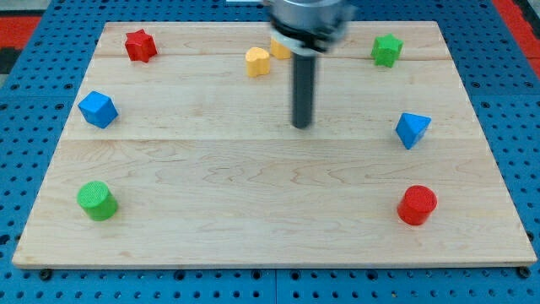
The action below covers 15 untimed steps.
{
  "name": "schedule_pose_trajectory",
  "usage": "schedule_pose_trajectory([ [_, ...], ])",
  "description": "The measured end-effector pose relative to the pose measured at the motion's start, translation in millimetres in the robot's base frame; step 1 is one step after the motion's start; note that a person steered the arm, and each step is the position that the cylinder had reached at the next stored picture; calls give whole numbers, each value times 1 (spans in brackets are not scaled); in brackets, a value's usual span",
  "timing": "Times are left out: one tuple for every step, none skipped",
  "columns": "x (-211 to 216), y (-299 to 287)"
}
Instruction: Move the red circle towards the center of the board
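The red circle (417, 205) is a short round cylinder standing on its flat end near the view's bottom right corner of the wooden worktop (253, 219), well apart from my tip (301, 126), which sits near the board's middle, a little toward the view's top. Being round, the circle has no facing direction I can name; its only axis runs upright, out of the worktop, so it should push alike from any side. No contact exists yet, so I judge the step in hand to be the approach. There are no fingers on this rod, so nothing is clenched or grasping; the tip simply rests free of every block. The next move calls for carrying the tip round to the circle's far side, toward the view's bottom right, without brushing the blue block (413, 129), a wedge-like shape lying to the view's right of the tip, above the circle. From there a push toward the view's upper left would send it centreward. Farther from the tip lie a yellow block (257, 62), a green star (386, 49), a red star (140, 45), a blue cube (98, 109) and a green cylinder (97, 201).
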<state>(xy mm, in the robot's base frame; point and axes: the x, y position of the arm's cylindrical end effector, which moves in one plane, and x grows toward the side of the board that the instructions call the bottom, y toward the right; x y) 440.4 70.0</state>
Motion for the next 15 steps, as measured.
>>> schedule_pose_trajectory([
  [48, 49],
  [46, 158],
  [88, 187],
  [127, 147],
  [86, 86],
  [77, 40],
  [99, 65],
  [124, 28],
  [92, -38],
  [57, -83],
  [45, -110],
  [52, -82],
  [51, -68],
  [25, -37],
  [-9, -16],
])
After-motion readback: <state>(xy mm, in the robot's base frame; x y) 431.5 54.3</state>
